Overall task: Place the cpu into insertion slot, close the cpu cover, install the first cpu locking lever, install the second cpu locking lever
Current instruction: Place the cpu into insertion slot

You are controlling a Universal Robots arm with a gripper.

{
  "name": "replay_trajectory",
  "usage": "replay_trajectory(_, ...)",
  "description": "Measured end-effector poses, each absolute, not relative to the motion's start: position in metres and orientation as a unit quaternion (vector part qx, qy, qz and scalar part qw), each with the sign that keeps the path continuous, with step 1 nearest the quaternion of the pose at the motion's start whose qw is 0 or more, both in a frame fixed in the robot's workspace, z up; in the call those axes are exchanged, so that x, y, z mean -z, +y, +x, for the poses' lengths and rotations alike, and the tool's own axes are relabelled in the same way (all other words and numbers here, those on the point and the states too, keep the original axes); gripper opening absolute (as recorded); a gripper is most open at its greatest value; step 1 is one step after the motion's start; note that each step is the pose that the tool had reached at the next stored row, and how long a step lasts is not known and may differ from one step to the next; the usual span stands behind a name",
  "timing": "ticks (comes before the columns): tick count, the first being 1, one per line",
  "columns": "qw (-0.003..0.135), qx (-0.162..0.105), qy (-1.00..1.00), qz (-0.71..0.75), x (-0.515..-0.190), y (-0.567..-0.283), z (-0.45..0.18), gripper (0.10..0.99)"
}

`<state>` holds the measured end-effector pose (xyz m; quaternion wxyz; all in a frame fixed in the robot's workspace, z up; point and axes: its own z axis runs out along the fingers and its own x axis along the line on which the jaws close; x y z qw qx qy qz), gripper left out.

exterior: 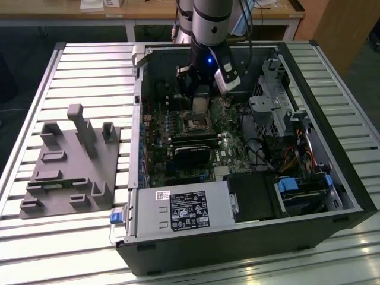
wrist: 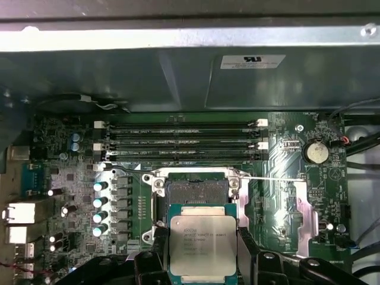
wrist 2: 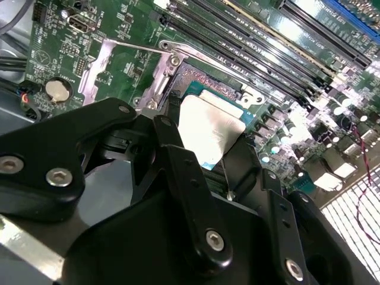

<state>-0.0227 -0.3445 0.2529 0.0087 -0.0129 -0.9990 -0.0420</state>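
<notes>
My gripper (wrist: 203,252) is shut on the cpu (wrist: 203,244), a flat square chip with a silvery top, and its black fingers (wrist: 246,252) press two opposite edges. The chip hangs just short of the insertion slot (wrist: 196,191), whose dark square centre lies bare. The cpu cover (wrist: 306,208) is flipped open beside the socket, and a thin wire lever (wrist: 273,178) stands out over it. In the second wrist view the cpu (wrist 2: 211,127) tilts above the slot (wrist 2: 199,80), with the open cover (wrist 2: 98,62) beyond. In the exterior view the gripper (exterior: 200,101) hovers over the slot (exterior: 196,123) inside the case.
Long black memory slots (wrist: 184,136) run close behind the socket. Blue-topped capacitors (wrist: 100,208) line one side. The open computer case (exterior: 320,148) holds a drive cage (exterior: 273,101), cables and a power supply (exterior: 184,211). A grey fixture (exterior: 71,166) lies at the exterior view's left.
</notes>
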Motion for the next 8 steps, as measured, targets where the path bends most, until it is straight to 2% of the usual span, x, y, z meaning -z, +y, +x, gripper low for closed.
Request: replay_trajectory(8,0.008,0.041,-0.999,-0.017,-0.2506,-0.3444,-0.0227,0.541)
